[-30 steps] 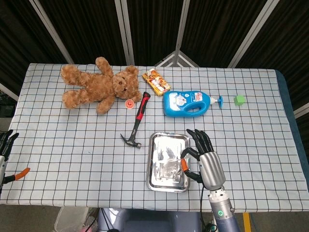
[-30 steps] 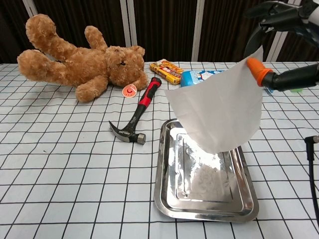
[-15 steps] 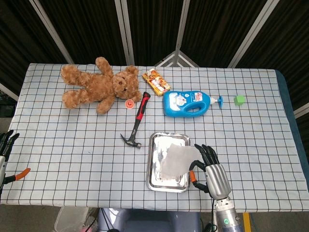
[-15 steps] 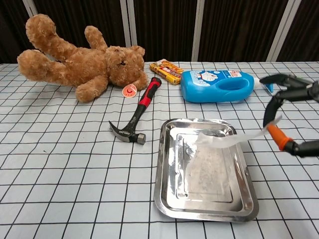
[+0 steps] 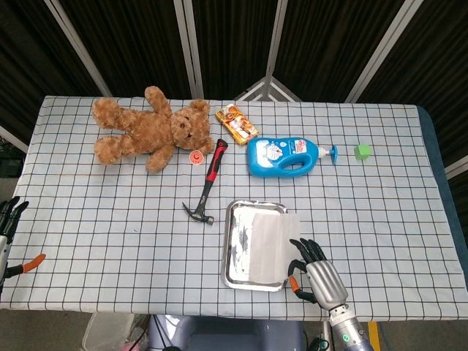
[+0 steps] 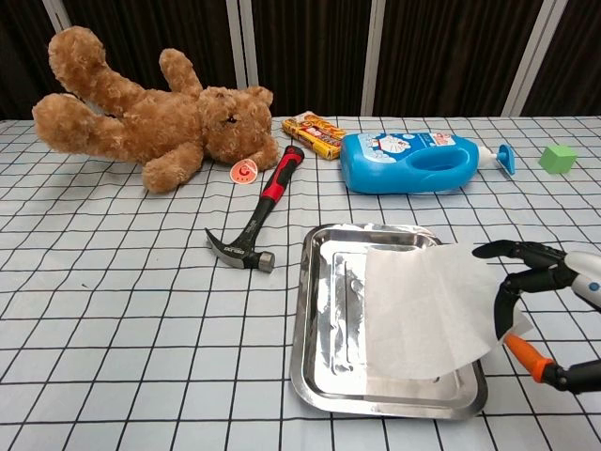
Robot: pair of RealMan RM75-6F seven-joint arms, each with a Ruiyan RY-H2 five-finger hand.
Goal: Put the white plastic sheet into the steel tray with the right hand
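checked tablecloth (image 5: pixel 110 219) covered the table, dark panels behind. left hand (image 5: pixel 9 219) sat at the 9 o'clock edge, mostly cut off; its grasp could not be told. steel tray (image 6: pixel 315 319) lay centre, white plastic sheet (image 6: pixel 423 310) resting across it, its right edge overhanging the rim toward 3 o'clock. right hand (image 6: pixel 535 301) hung beside that edge, fingers spread; whether it pinched the sheet was unclear. risk: the overhang could snag on the fingers and drag the sheet out.

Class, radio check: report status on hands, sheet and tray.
Right hand open beside white sheet. Sheet on steel tray, right edge overhanging. Left hand idle. Nothing obstructing.
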